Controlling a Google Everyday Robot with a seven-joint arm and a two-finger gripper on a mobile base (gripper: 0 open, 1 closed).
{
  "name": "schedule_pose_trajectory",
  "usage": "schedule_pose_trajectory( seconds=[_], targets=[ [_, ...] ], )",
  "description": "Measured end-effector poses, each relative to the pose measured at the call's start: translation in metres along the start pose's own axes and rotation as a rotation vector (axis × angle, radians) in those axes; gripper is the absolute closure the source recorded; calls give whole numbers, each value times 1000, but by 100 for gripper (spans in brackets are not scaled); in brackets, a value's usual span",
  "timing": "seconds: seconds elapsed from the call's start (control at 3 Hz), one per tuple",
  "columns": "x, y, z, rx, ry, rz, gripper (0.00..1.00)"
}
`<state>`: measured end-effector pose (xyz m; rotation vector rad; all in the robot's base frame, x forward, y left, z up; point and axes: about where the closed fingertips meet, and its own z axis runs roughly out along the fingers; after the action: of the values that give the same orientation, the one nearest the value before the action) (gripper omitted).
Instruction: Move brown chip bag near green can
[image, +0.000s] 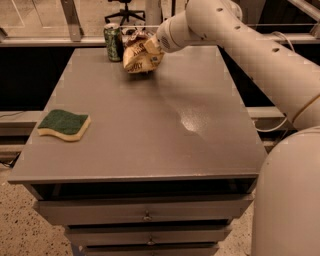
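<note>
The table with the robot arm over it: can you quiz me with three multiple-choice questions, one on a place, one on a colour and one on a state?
1. Where on the table is the brown chip bag?
A) at the front edge
B) at the far end, beside the green can
C) dead centre

2. What colour is the top of the sponge?
A) red
B) green
C) blue

3. How is the green can placed?
A) upright
B) on its side
C) crushed flat

Answers:
1 B: the bag is close beside the can at the far end, with the gripper right at it.
2 B: a green top lies over a yellow layer.
3 A: its silver top faces up.
</note>
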<state>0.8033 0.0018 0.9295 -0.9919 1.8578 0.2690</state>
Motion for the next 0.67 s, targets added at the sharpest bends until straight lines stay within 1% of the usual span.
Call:
schedule_pose_trajectory(
  seconds=[0.33, 0.67],
  targets=[
    [3, 6, 4, -22, 7, 5, 28],
    [13, 10, 3, -46, 28, 7, 0]
  ],
)
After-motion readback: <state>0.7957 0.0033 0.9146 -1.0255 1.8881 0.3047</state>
